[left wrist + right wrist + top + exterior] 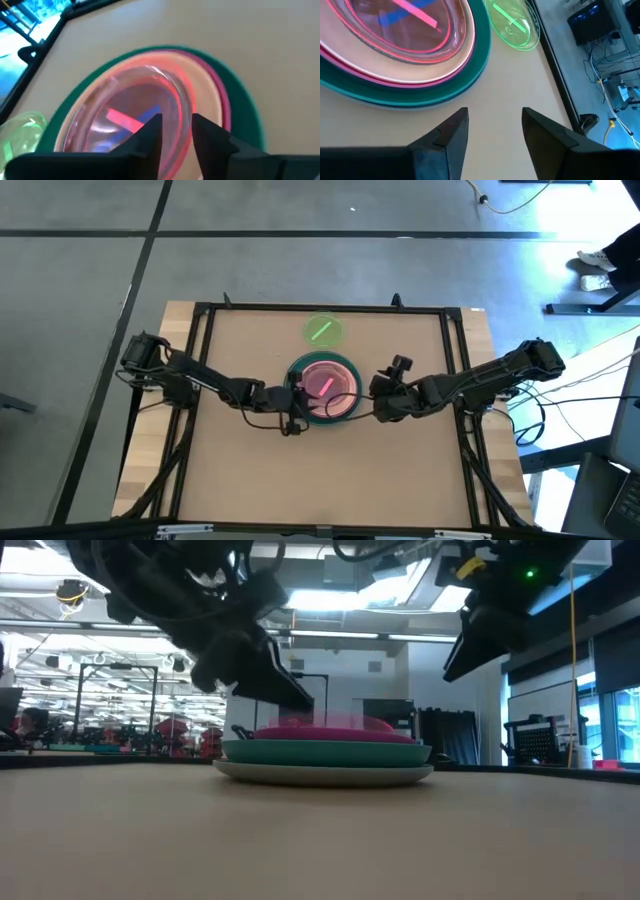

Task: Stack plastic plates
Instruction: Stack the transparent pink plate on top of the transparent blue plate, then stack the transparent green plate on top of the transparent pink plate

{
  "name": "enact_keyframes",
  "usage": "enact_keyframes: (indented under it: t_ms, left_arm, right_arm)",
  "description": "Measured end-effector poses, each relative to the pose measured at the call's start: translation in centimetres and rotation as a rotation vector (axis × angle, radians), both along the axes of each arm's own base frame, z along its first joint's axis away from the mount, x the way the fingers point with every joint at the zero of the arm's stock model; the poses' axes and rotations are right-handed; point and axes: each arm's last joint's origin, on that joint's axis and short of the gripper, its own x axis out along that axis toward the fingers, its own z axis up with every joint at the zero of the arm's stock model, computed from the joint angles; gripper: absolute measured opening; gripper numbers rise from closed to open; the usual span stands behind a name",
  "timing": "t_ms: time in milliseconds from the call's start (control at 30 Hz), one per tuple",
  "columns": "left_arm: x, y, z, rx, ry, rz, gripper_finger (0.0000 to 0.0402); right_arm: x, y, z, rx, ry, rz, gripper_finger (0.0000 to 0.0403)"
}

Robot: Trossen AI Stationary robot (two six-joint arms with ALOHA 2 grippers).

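Translucent red plate (pixel 325 383) tops the stack (pixel 345 408) at the table's (pixel 240 480) centre, left gripper (pixel 176 131) jaws slightly parted over its rim; right gripper (pixel 494 131) open alongside. Green plate (pixel 322 331) waits at twelve o'clock; withdrawing carelessly risks dragging the red plate askew.

Both arms are dark, nearly black, built of slim jointed links with black cables trailing from their bases. The left gripper (pixel 175 132) and right gripper (pixel 492 130) each end in two blunt, wedge-shaped matte fingers — plain-faced, with angular bevelled edges and no visible markings.
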Motion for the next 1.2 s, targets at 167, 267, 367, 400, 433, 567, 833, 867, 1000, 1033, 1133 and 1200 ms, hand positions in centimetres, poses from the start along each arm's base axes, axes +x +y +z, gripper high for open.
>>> enact_keyframes:
  t_ms: [167, 267, 367, 400, 433, 567, 833, 867, 1000, 1033, 1133, 1200]
  left_arm:
    - [-1.0, -0.7, 1.5, 0.01, 0.005, -0.022, 0.011]
    - [-1.3, -0.6, 2.6, 0.019, -0.034, 0.014, 0.011]
    - [-1.4, 0.1, 3.1, 0.032, -0.064, 0.094, 0.0109]
    - [-1.3, 0.5, 3.1, 0.032, -0.069, 0.127, 0.0109]
    - [-1.3, 1.0, 3.1, 0.026, -0.068, 0.157, 0.0109]
    - [-1.3, 3.5, 2.8, -0.069, -0.059, 0.245, 0.0125]
    - [-2.1, 11.1, 2.6, -0.212, -0.043, 0.445, 0.0188]
    - [-2.3, 12.0, 2.8, -0.213, -0.046, 0.48, 0.0191]
    - [-2.8, 15.6, 3.9, -0.241, -0.069, 0.558, 0.0193]
    - [-2.8, 16.4, 4.3, -0.255, -0.072, 0.567, 0.0193]
    - [-2.8, 18.7, 5.0, -0.272, -0.06, 0.633, 0.0194]
    - [-2.8, 20.1, 5.0, -0.292, -0.033, 0.694, 0.0194]
  right_arm:
    - [0.2, 0.0, 0.0, -0.013, -0.004, 0.029, 0.0177]
    - [0.4, -0.3, -0.8, -0.03, -0.005, 0.063, 0.0177]
    - [0.6, -0.9, -2.1, -0.006, -0.035, 0.064, 0.0177]
    - [0.5, -1.2, -2.7, 0.006, -0.037, 0.069, 0.0177]
    - [0.5, -1.5, -3.3, 0.019, -0.037, 0.073, 0.0177]
    - [0.3, -2.6, -4.8, 0.03, -0.049, 0.085, 0.0177]
    - [0.7, -4.4, -5.2, 0.034, -0.061, 0.108, 0.0177]
    - [0.7, -4.6, -5.2, 0.032, -0.067, 0.107, 0.0177]
    - [0.8, -5.3, -5.2, 0.031, -0.076, 0.091, 0.0177]
    - [0.8, -5.5, -5.3, 0.031, -0.084, 0.083, 0.0177]
    - [0.5, -6.1, -6.0, 0.043, -0.091, 0.07, 0.0177]
    - [0.3, -6.3, -6.3, 0.056, -0.088, 0.07, 0.0177]
